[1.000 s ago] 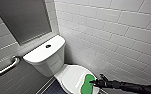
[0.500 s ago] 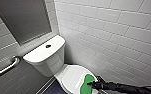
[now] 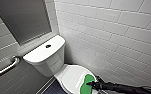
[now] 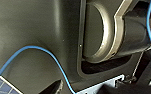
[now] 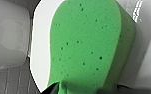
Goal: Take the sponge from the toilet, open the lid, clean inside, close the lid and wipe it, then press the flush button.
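1. Your sponge [image 3: 84, 88] lies flat on the closed lid [image 3: 68, 77] of the toilet [image 3: 49, 58], on the lid's near right part. It is a sensible resting place: broad, level and within the arm's reach.
2. Your right claw [image 3: 93, 84] comes in low from the right and sits at the sponge's right edge, touching it or just over it. That low, sideways approach looks meant to take the flat pad by its edge rather than press down on it.
3. I cannot tell how far the claw is open or whether it has hold of the sponge. In the right wrist view the green pad runs close up to the camera, and dark shapes partly cover its near end.
4. The same view shows the sponge as soft and full of pores. Expect it to squash under a grip and perhaps bend when raised.
5. The lid is down, so I take the pick-up as the step in hand. Opening, cleaning and wiping are all left to do.
6. The flush button [image 3: 48, 46] sits in the middle of the tank top, far and left of the sponge and well apart from the claw.
7. The tiled wall [image 3: 111, 32] stands close on the toilet's right, so the arm likely has little room there.
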Robot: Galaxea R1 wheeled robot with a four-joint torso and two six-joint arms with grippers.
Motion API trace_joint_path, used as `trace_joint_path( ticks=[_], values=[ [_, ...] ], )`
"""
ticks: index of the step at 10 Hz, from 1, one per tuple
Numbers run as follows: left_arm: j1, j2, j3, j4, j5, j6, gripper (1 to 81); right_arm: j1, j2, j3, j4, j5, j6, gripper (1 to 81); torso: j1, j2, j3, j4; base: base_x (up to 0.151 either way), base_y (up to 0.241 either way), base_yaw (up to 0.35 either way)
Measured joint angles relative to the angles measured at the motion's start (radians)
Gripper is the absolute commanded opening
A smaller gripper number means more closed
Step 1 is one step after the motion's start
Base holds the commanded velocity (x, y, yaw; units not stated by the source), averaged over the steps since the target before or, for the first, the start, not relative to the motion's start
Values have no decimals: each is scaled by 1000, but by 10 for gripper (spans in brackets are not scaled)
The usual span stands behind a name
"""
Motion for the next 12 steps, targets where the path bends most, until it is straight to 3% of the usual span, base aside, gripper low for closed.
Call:
trace_joint_path(
  ticks=[7, 10, 12],
  values=[
    [3, -4, -1, 0, 0, -4, 811, -9, 52, -79, 4, 25, 33, 811, 0, 0, 0, 0, 0, 0, 0],
    [10, -14, -2, -1, 5, -10, 811, -44, 55, -80, 10, 131, 28, 811, 0, 0, 0, 0, 0, 0, 0],
    [10, -15, -2, -3, 8, -11, 811, -79, 60, -71, -35, 234, 24, 811, 0, 0, 0, 0, 0, 0, 0]
  ],
)
